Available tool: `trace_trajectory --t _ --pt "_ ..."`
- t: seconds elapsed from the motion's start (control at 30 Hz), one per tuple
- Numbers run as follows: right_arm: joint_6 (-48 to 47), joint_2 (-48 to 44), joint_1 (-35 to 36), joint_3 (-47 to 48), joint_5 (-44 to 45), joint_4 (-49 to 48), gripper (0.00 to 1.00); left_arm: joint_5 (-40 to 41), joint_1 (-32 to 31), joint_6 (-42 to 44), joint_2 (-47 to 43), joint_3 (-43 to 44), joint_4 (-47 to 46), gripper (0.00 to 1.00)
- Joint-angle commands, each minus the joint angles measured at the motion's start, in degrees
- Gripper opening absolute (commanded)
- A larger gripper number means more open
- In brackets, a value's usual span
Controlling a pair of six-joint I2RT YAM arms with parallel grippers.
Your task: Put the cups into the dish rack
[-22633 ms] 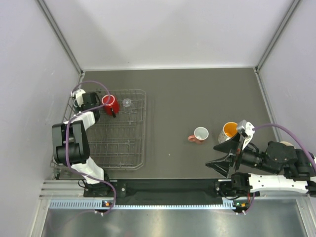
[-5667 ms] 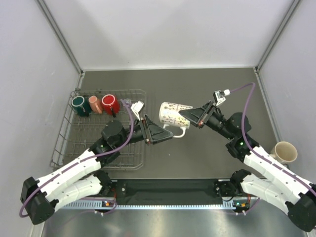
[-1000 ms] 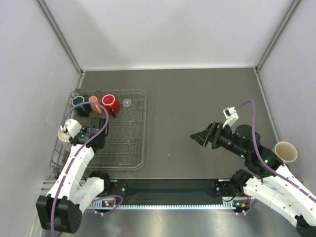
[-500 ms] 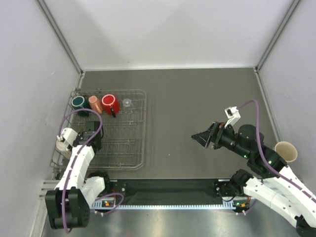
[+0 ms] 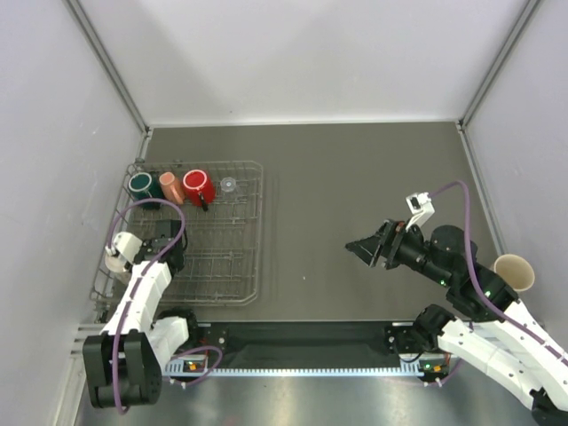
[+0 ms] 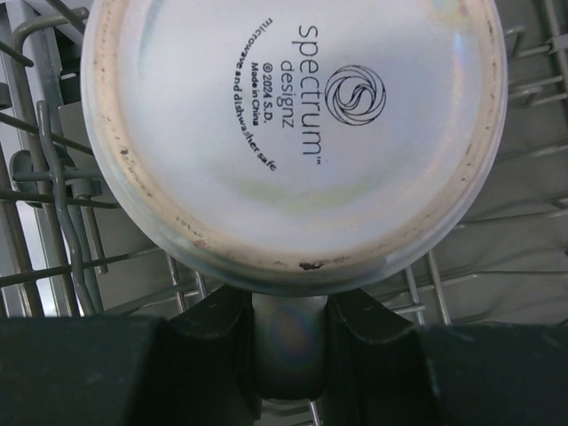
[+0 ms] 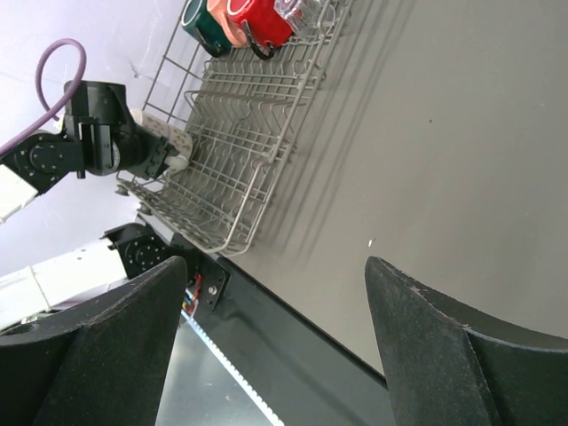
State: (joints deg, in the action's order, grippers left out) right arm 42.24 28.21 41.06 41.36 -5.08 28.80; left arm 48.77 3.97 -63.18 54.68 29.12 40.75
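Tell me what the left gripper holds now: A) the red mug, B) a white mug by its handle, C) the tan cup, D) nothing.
B: the left wrist view shows the left gripper clamped on the handle of the white mug, whose stamped base faces the camera.

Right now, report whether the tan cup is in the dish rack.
Out. The tan cup stands at the table's right edge, far from the dish rack.

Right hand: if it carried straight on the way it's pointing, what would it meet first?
Probably the dish rack; the open right hand points left towards the rack, but how steeply it tilts down is unclear.
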Motion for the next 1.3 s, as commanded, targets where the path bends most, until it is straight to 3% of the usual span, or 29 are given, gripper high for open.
trace_trajectory --t 0.0,0.3,0.53,0.7,0.93,1.07,1.27 --pt "0.30 -0.52 -0.81 1.26 -0.19 -1.11 0.81 4.14 0.52 -1.25 0.34 0.58 -4.45 0.28" --pt "1.18 -0.87 -0.80 0.74 -0.10 -1.02 0.81 3.52 0.78 -1.07 0.61 0.84 -4.54 0.53" --pt "1.71 -1.22 -0.80 0.82 -0.28 -1.02 0.81 0.63 0.78 -0.37 -0.18 2.95 -2.35 0.59" --pt "2.58 -0.87 -0.72 0.82 -0.19 -1.02 0.81 -3.94 0.78 0.95 -2.38 5.15 -0.85 0.73" --pt "1.27 1.58 -0.81 1.70 -0.28 2.31 0.83 -14.13 0.69 3.15 -9.39 6.56 1.34 0.88" --pt "-0.05 5.36 -0.80 2.67 -0.63 6.00 0.84 -21.34 0.87 3.59 -13.71 7.26 2.93 0.89" --pt "-0.58 8.97 -0.80 3.63 -0.28 9.35 0.86 -41.01 0.69 4.29 -17.94 7.35 -2.33 0.84"
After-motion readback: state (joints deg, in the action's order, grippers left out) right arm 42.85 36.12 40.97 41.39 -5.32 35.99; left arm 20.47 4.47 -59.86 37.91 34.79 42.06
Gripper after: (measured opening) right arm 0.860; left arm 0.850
